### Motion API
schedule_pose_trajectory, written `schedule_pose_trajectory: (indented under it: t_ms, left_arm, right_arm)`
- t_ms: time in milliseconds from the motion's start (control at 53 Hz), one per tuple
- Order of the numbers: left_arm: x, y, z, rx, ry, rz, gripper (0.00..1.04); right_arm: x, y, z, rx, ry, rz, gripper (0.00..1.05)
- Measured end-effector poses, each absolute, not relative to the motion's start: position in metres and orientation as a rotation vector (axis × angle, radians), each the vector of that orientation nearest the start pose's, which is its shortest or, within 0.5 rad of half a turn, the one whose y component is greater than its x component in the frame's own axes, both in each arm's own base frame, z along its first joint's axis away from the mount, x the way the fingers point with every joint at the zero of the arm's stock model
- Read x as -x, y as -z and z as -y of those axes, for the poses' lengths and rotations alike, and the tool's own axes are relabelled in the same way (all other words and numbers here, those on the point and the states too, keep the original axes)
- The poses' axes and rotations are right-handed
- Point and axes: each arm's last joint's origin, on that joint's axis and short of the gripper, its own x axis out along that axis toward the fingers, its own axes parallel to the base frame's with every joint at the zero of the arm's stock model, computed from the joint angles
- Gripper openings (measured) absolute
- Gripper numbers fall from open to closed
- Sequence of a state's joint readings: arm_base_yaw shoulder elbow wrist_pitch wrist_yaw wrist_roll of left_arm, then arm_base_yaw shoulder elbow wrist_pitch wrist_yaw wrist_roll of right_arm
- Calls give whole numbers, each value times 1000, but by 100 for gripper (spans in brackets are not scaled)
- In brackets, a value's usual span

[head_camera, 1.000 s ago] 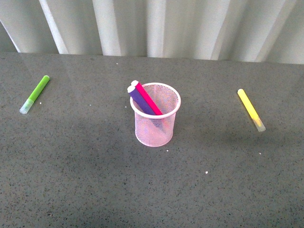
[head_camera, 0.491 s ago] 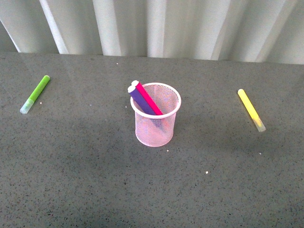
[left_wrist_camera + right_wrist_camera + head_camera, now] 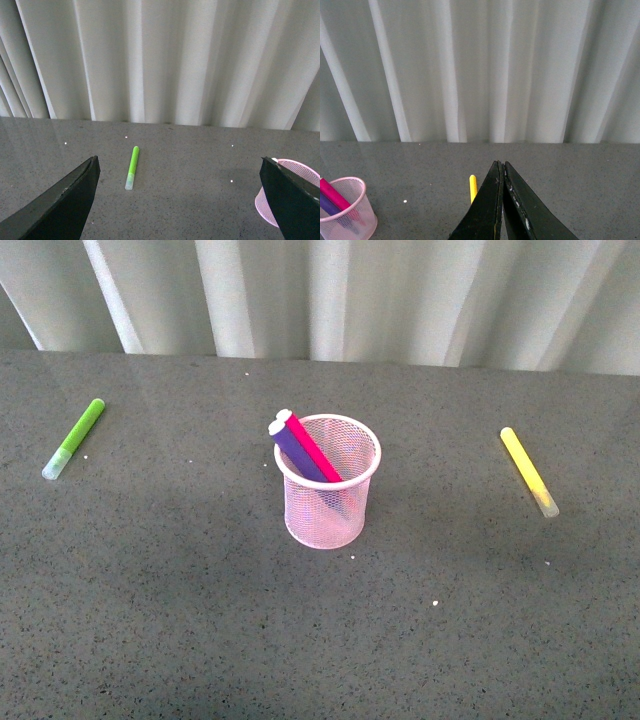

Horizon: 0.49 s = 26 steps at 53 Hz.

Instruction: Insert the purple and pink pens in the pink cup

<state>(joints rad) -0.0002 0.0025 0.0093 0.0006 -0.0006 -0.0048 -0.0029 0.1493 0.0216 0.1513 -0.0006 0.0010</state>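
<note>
The pink cup (image 3: 328,502) stands upright in the middle of the grey table. The purple pen (image 3: 295,447) and the pink pen (image 3: 313,447) stand slanted inside it, white ends up over the left rim. Neither arm shows in the front view. In the left wrist view my left gripper (image 3: 181,167) is open and empty, the cup (image 3: 267,205) partly hidden behind one finger. In the right wrist view my right gripper (image 3: 501,165) is shut and empty; the cup (image 3: 347,220) with the purple pen (image 3: 327,204) and pink pen (image 3: 334,194) shows at the edge.
A lime-green marker (image 3: 74,438) lies at the far left of the table and shows in the left wrist view (image 3: 132,167). A yellow marker (image 3: 528,471) lies at the right and shows partly behind the right fingers (image 3: 473,188). A white curtain (image 3: 330,295) hangs behind the table.
</note>
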Motion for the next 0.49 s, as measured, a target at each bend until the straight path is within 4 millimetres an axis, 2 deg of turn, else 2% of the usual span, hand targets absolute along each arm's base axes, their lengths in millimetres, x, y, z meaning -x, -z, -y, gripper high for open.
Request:
schedule_pose_trajectory:
  t_ms: [151,434,491]
  left_arm:
    - [-97,-167,0,5,-1,7,98]
    - [-97,-167,0,5,0,8,98]
    - [-97,-167,0,5,0,8,98]
  right_arm:
    - [-97,-171,0,-1,3,19,3]
    - [-97,-171,0,-1,2,19,3]
    - [-97,-171,0,-1,3,18,14]
